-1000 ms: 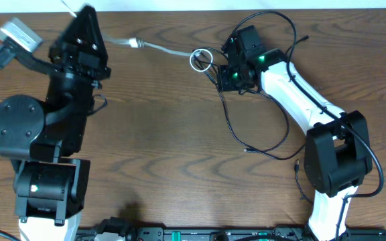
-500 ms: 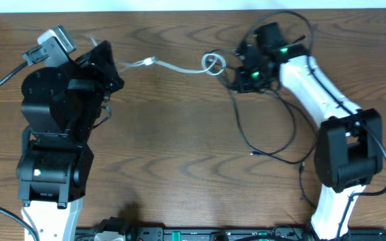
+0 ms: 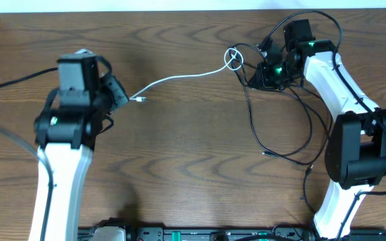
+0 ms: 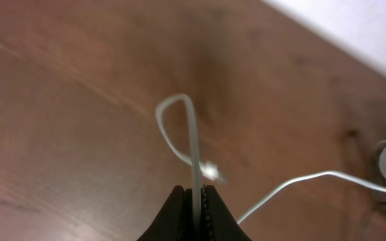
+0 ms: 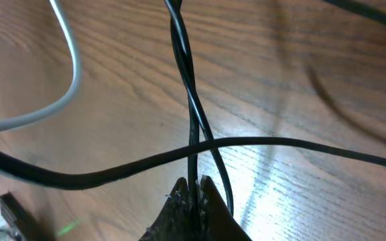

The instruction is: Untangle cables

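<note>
We are clamping the left gripper (image 4: 194,198) on the white cable (image 4: 194,140) near its plug end, which is curling back in a small bend above the fingertips. We are pinching the right gripper (image 5: 194,189) shut on one black cable (image 5: 191,114), with a second black cable (image 5: 112,175) crossing just in front of the jaws. Between the arms, the white cable is stretching across the wooden table (image 3: 179,161) to a small loop (image 3: 233,59) beside the right gripper, where it is meeting the black strands. We are judging that pulling apart from here risks cinching that loop into a knot, dragging the second black cable along, or slipping the thin white cord out of the grip.
</note>
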Motion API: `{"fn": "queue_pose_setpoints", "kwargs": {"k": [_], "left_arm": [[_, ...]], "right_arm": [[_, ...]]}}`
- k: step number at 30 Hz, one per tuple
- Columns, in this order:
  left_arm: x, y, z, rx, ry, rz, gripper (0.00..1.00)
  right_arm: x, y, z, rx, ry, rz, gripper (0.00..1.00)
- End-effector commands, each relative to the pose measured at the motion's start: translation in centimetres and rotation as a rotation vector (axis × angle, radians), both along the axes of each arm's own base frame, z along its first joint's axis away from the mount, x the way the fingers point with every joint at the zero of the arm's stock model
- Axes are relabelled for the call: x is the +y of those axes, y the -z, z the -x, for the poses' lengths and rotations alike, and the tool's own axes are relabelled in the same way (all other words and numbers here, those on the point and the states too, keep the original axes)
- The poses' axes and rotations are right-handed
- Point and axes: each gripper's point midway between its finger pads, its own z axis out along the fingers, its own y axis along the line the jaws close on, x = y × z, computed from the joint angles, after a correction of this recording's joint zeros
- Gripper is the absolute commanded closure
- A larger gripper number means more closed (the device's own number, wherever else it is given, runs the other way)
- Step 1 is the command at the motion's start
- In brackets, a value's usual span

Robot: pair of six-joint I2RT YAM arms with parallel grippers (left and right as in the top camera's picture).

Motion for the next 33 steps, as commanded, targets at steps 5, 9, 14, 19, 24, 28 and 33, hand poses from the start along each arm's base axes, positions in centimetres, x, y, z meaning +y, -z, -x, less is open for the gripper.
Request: {"fn": "queue_pose_setpoints", "kwargs": {"k": [5, 9, 14, 19, 24, 28, 33], "left_arm": [[-2.5, 4.0, -1.5, 0.128, 0.214, 0.025, 0.69], [-5.5, 3.0, -2.2, 0.065, 0.347, 0.118, 0.44], [-9.5, 0.9, -3.0, -0.043, 0.513, 0.217, 0.36], [-10.6, 0.5, -3.1, -0.064, 0.548, 0.238, 0.34], [-11.3, 1.1, -3.1, -0.044, 0.559, 0.247, 0.34], [-12.8, 2.1, -3.3, -0.022, 0.595, 0.249, 0.34], [-15.4, 4.3, -3.9, 0.023, 0.633, 0.268, 0.34]], "right_arm": [[0.4, -2.1, 0.4, -0.047, -0.046, -0.031, 0.99], [2.2, -3.5, 1.1, -0.077, -0.134, -0.152, 0.99], [4.9, -5.3, 3.8, -0.091, -0.301, -0.304, 0.86], [4.4, -4.3, 4.2, -0.068, -0.293, -0.222, 0.47], [3.7, -6.2, 3.8, -0.096, -0.277, -0.207, 0.46], [2.6, -7.4, 2.7, -0.133, -0.211, -0.111, 0.39], [0.3, -6.5, 0.3, -0.096, 0.017, 0.023, 0.39]]}}
